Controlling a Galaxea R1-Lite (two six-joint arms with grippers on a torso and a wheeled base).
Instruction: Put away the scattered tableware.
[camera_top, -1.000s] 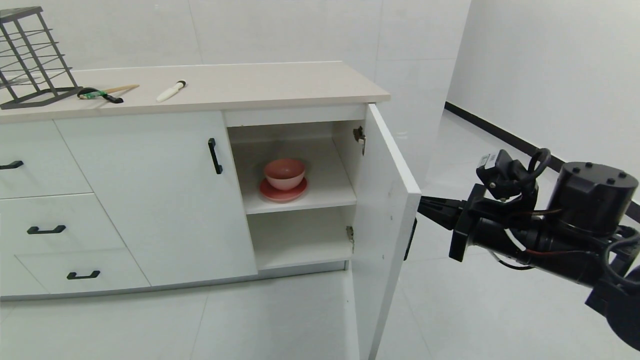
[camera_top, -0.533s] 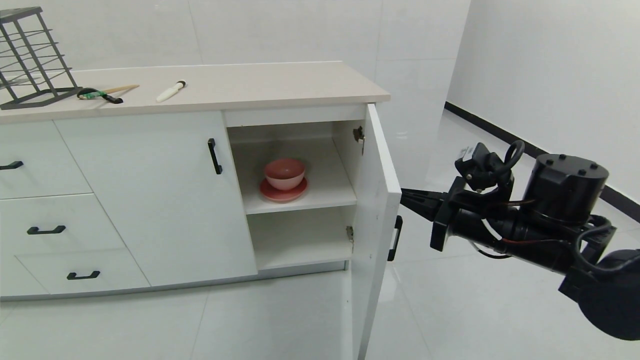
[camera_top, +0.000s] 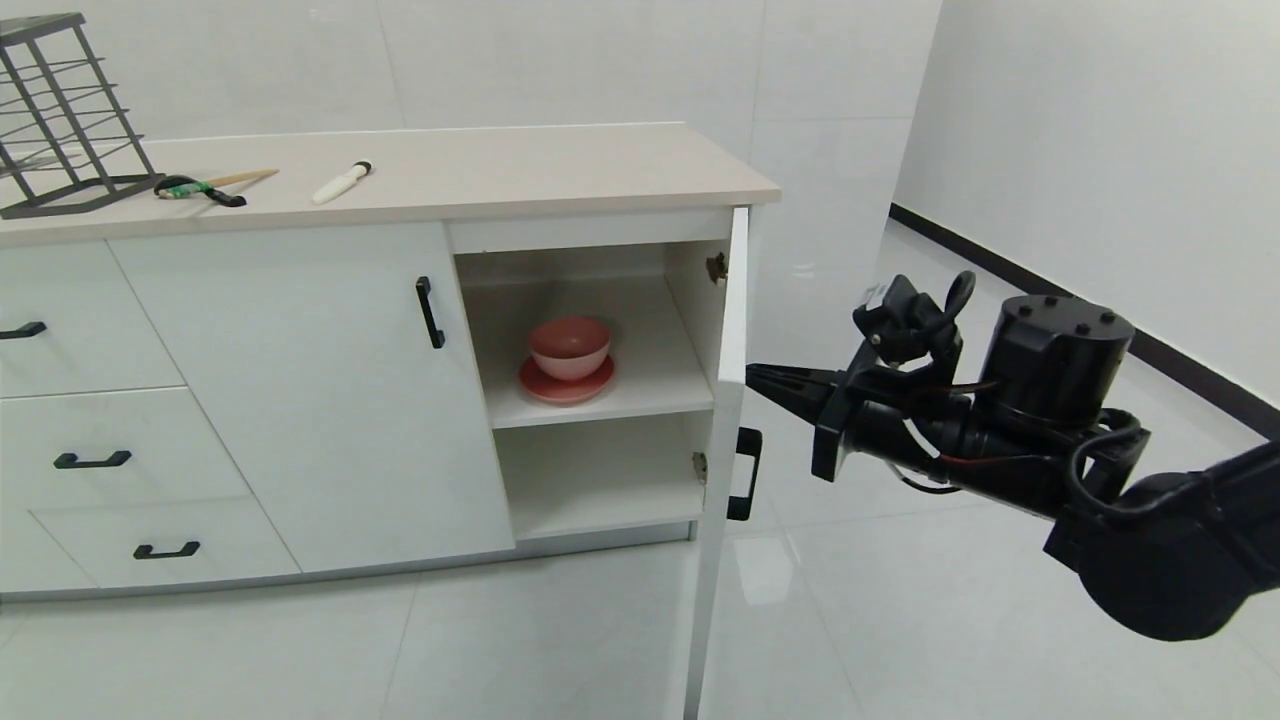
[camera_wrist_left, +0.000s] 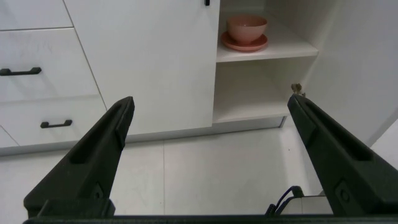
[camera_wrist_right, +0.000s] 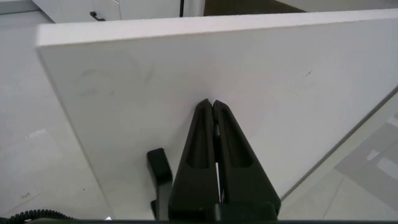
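Bowl (camera_top: 569, 346) sits on plate (camera_top: 566, 391) — upper shelf (camera_top: 655, 382) of open cabinet (camera_top: 590, 232).

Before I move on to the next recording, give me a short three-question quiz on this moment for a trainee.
1. True or false: the pink bowl sits on the pink plate on the upper shelf.
2. Pick one. The right jaws are: A) open around the door handle; B) shut, with their tips at the outer face of the cabinet door; C) holding a bowl.
3. Fill in the blank: the left jaws are ____ and hold nothing.

Key: 1 true; 2 B; 3 open.
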